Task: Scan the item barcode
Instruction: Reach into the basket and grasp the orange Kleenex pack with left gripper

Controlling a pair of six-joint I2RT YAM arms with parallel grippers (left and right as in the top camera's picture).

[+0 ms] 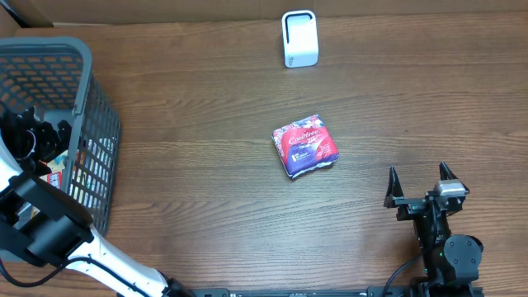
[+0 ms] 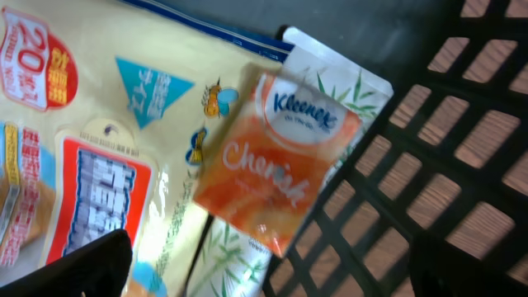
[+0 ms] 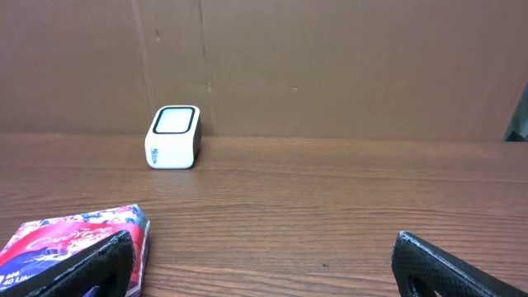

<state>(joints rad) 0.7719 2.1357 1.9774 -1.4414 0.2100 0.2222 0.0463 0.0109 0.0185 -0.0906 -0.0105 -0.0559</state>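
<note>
Pack [image 1: 305,150] of Carefree pads lies flat on the table [image 1: 206,99], just to the 3 o'clock side of centre in the overhead view, red-and-purple face up and turned a little askew. White scanner [image 1: 299,38] stands upright at 12 o'clock from it, well apart, near the far edge with its window facing the arms. Right gripper [image 1: 418,175] sits between 3 and 4 o'clock of the pack, well apart from it, well above the wood and pointing toward 12 o'clock. Its jaws stand wide and grip nothing. In its wrist view the two dark fingers [image 3: 99,264] fill the lower corners, the pack shows at about 8 o'clock beside the left one, and the scanner stands far ahead at 11 o'clock against a brown cardboard wall [image 3: 330,66]. A grey mesh basket [image 1: 82,49] fills the 9 o'clock edge of the table. Left gripper [image 1: 40,136] reaches down inside it, jaws also wide and closed on nothing. Its wrist view shows an orange Kleenex packet [image 2: 280,165] lying on a yellow bag [image 2: 99,165], with the basket's mesh at 3 o'clock.
</note>
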